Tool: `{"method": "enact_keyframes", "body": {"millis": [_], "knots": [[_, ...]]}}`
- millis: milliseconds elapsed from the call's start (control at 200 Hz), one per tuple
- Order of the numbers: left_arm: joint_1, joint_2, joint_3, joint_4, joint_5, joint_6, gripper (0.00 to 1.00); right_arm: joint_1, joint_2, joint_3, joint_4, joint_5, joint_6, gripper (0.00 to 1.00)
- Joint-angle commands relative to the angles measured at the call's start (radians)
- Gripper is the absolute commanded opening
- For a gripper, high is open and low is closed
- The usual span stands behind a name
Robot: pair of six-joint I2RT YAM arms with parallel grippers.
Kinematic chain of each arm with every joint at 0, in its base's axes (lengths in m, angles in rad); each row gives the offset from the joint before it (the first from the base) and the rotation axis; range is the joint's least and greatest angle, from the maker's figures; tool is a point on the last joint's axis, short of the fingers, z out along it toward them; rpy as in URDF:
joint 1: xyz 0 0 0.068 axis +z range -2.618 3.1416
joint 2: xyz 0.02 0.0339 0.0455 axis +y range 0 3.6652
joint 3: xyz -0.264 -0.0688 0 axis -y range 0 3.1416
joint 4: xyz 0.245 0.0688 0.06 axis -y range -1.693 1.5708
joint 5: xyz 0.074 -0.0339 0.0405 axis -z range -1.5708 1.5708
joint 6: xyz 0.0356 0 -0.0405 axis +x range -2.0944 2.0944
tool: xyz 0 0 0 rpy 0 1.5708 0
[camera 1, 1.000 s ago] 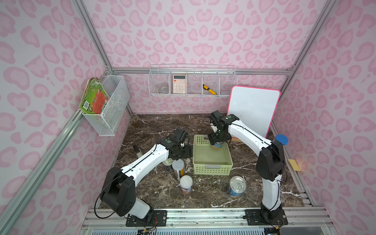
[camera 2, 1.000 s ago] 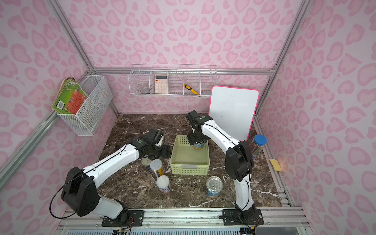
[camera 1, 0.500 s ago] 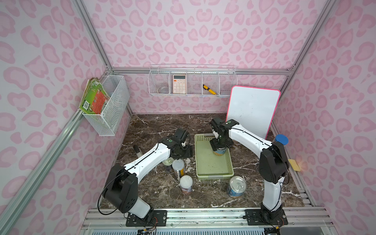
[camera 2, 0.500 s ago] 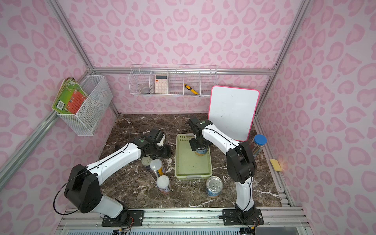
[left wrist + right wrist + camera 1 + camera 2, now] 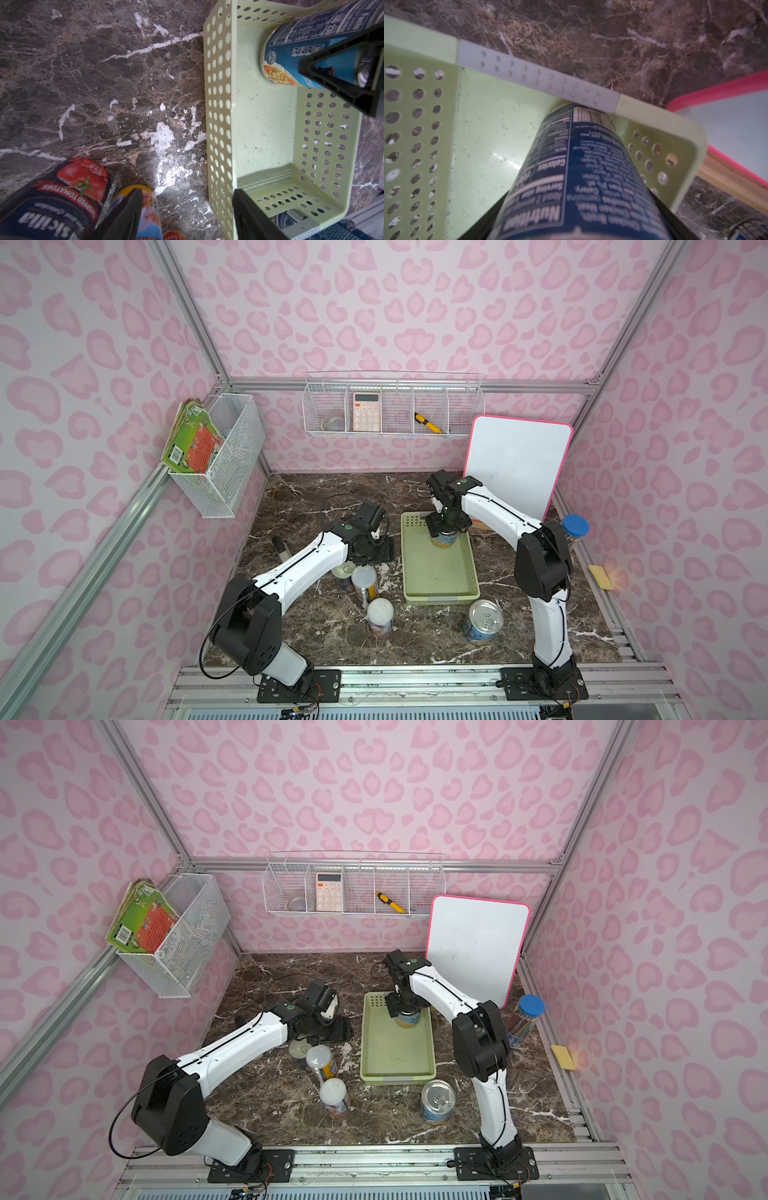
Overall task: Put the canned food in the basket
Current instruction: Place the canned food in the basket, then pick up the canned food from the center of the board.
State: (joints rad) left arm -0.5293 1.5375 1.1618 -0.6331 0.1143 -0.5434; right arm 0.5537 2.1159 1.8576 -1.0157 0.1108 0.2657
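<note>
1. Right end effector (image 5: 446, 526) clamps a soup can (image 5: 444, 540) inside our basket's (image 5: 440, 598) far end.
2. Left end effector (image 5: 187, 197) gapes, empty.
3. We count four on the worktop (image 5: 316, 502): tomato can (image 5: 62, 199), far orange can (image 5: 365, 578), near orange can (image 5: 380, 616), blue can (image 5: 482, 622).

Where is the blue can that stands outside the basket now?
In both top views the blue can stands upright on the marble table, close to the near right corner of the green basket, on the robot's right side.
</note>
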Motion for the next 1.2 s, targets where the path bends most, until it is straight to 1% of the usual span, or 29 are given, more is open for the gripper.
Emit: {"method": "enact_keyframes", "body": {"millis": [0, 240, 345, 420, 425, 445, 455, 515, 605, 810, 870, 920, 995, 1046, 1111, 1191], "knots": [[0.001, -0.005, 0.002, -0.002, 0.011, 0.012, 0.73, -0.009, 0.003, 0.023, 0.0, 0.01, -0.008, 0.58], [0.001, -0.008, -0.002, -0.002, 0.016, 0.017, 0.72, -0.018, 0.032, 0.029, -0.018, 0.016, -0.013, 0.63], [0.001, -0.017, -0.014, 0.001, 0.019, 0.022, 0.73, -0.018, 0.034, 0.023, -0.015, 0.01, -0.01, 0.71], [0.0, -0.033, -0.02, -0.001, 0.018, 0.026, 0.74, -0.018, 0.026, 0.021, -0.006, 0.009, -0.01, 0.85], [0.001, -0.034, -0.02, -0.001, 0.019, 0.027, 0.74, -0.018, 0.025, 0.021, -0.005, 0.009, -0.01, 0.86], [0.002, -0.04, -0.022, -0.002, 0.02, 0.03, 0.75, -0.018, 0.021, 0.019, 0.0, 0.007, -0.01, 0.97], [0.001, -0.043, -0.021, -0.003, 0.019, 0.031, 0.75, -0.018, 0.019, 0.018, 0.003, 0.004, -0.01, 0.98], [0.001, -0.065, -0.016, -0.017, 0.013, 0.039, 0.78, -0.02, 0.004, 0.008, 0.022, -0.016, -0.008, 0.99], [0.001, -0.091, 0.03, -0.083, -0.011, 0.067, 0.79, -0.02, -0.023, 0.0, 0.043, -0.023, -0.001, 0.99], [0.006, -0.148, 0.117, -0.207, -0.119, 0.105, 0.81, -0.017, -0.121, -0.012, 0.074, -0.018, 0.009, 0.99], [0.006, -0.149, 0.141, -0.23, -0.128, 0.119, 0.81, -0.007, -0.175, -0.034, 0.08, -0.027, 0.003, 0.99], [0.007, -0.15, 0.159, -0.238, -0.112, 0.132, 0.81, 0.011, -0.238, -0.066, 0.059, -0.029, 0.001, 0.99], [0.006, -0.173, 0.156, -0.213, -0.052, 0.153, 0.82, 0.04, -0.38, -0.159, 0.012, -0.015, 0.01, 0.99], [0.006, -0.191, 0.14, -0.18, -0.015, 0.17, 0.82, 0.042, -0.483, -0.24, -0.03, -0.012, 0.048, 0.99], [0.007, -0.202, 0.123, -0.144, 0.065, 0.221, 0.82, 0.043, -0.62, -0.363, -0.077, -0.021, 0.095, 0.99], [0.006, -0.203, 0.111, -0.116, 0.097, 0.233, 0.82, 0.05, -0.762, -0.484, -0.127, -0.036, 0.175, 0.99]]}}
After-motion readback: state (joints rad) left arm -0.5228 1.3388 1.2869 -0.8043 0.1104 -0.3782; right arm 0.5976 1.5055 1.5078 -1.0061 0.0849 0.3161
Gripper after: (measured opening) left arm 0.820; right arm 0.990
